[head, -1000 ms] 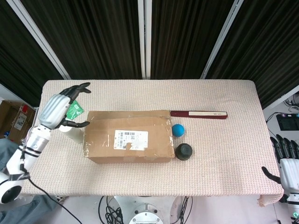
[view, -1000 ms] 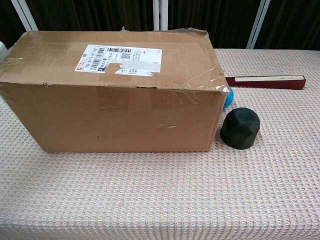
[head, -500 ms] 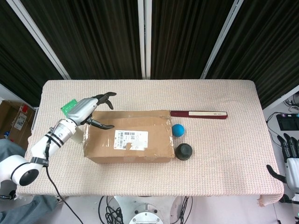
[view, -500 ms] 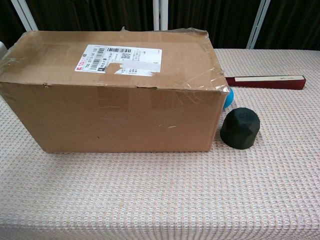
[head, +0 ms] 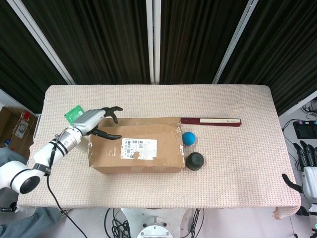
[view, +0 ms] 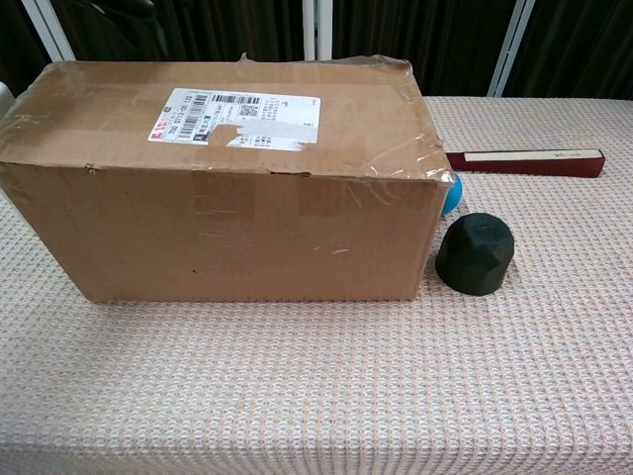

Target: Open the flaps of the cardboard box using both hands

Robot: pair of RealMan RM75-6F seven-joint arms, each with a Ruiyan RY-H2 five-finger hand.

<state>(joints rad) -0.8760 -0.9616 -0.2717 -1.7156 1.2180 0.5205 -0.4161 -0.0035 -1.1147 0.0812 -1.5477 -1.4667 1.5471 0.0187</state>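
Note:
The cardboard box [head: 136, 145] lies closed in the middle of the table, a white label [head: 139, 147] on top; the chest view shows its long front side [view: 227, 233] and taped top. My left hand [head: 95, 122] hovers at the box's left end, fingers spread and curved over the top left edge, holding nothing. Whether the fingertips touch the cardboard I cannot tell. My right hand [head: 308, 171] hangs off the table's right edge, fingers apart, far from the box. Only part of my left hand shows in the chest view, at the top left.
A blue ball [head: 188, 138] and a dark round cap [head: 194, 161] sit just right of the box. A long maroon bar [head: 210, 120] lies behind them. A green packet [head: 75, 113] and a white object [head: 81, 144] are beside the left hand.
The left hand swung from left of the box in to its left end, then settled lower over the top edge. The right hand hardly moved. The box has not moved.

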